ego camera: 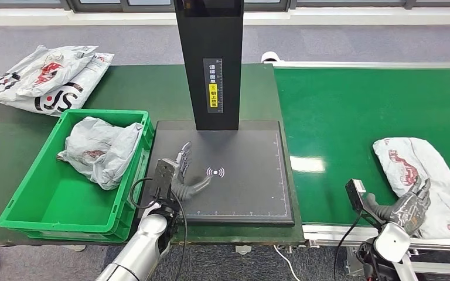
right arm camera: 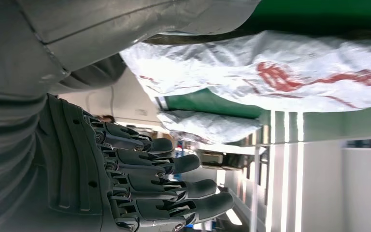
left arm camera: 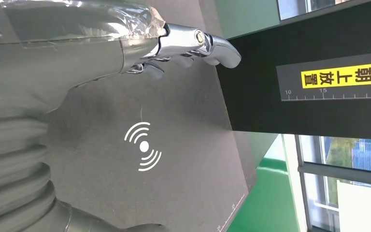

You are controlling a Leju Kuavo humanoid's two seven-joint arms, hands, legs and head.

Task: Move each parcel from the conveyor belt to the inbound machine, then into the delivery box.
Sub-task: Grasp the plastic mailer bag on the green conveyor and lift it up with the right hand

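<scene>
A white parcel with red print (ego camera: 417,170) lies on the green conveyor belt (ego camera: 351,111) at the right. My right hand (ego camera: 411,206) is at the parcel's near edge, fingers apart and holding nothing. The right wrist view has the parcel (right arm camera: 270,72) beside the thumb, while the dark fingers (right arm camera: 174,164) reach past the belt's edge. My left hand (ego camera: 180,174) hovers open over the inbound machine's black platform (ego camera: 240,187), left of its white signal mark (ego camera: 215,172). In the left wrist view the fingers (left arm camera: 193,42) are stretched above that mark (left arm camera: 144,146).
The machine's black column (ego camera: 208,64) rises behind the platform. Left of it stands a green delivery box (ego camera: 47,205) holding one grey-white parcel (ego camera: 102,149). More parcels (ego camera: 50,79) are heaped on the table's far left. The belt's near edge runs under my right wrist.
</scene>
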